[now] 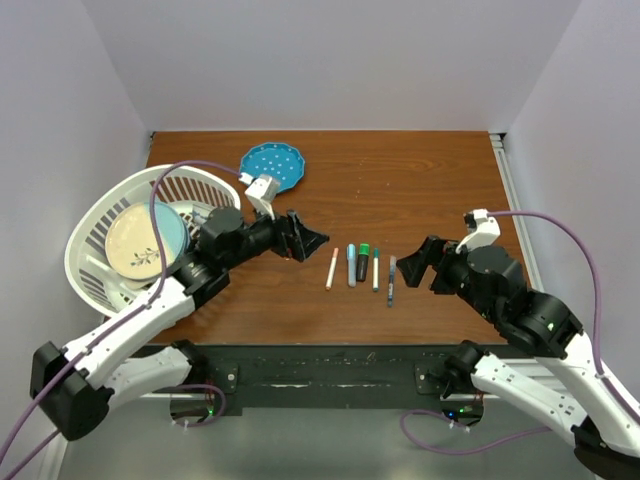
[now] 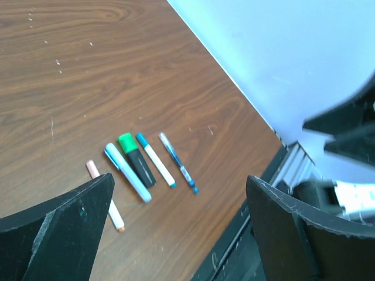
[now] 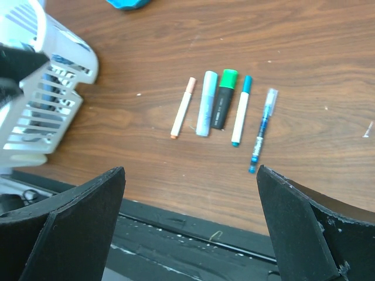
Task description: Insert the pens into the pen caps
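**Flanking the pens, both grippers empty**

I see my left gripper (image 1: 308, 240) and right gripper (image 1: 415, 265) spread wide, gripping and touching nothing. Between them, five slim pens (image 3: 206, 104) lie side by side on the glossy wood-grain table (image 3: 322, 47), with stubby plastic caps (image 3: 229, 78) on their ends: peach, light blue, green, teal, clear.

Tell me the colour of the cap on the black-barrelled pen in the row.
Green. The cap tops the black pen; right wrist view shows it best.

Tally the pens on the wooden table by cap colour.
Peach-capped white pen: 1
Light-blue-capped pale blue pen: 1
Green-capped black pen: 1
Teal-capped white pen: 1
Clear-capped slim blue pen: 1
Total: 5
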Controlling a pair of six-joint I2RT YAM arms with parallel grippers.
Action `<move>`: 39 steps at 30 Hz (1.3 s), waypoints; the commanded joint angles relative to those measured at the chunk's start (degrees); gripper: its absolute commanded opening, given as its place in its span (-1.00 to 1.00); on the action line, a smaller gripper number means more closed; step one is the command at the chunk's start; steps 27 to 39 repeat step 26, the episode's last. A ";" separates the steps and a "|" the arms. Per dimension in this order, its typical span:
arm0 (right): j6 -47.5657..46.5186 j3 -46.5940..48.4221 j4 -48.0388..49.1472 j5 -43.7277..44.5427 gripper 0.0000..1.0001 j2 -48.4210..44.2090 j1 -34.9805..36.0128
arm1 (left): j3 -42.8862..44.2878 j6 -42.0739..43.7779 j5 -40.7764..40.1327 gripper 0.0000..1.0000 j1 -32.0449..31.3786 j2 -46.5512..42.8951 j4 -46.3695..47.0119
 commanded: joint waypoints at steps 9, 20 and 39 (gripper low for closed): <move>1.17 0.55 4.84 -3.93 0.97 -1.50 0.11 | -10.25 1.84 9.81 1.00 0.38 -12.71 7.10; 2.13 -0.59 6.61 -4.99 0.98 -3.07 0.11 | -10.68 -0.62 12.18 1.00 0.29 -12.27 10.88; 2.13 -1.12 6.34 -4.55 0.97 -3.52 0.11 | -10.25 -0.54 11.40 1.00 0.38 -12.97 10.44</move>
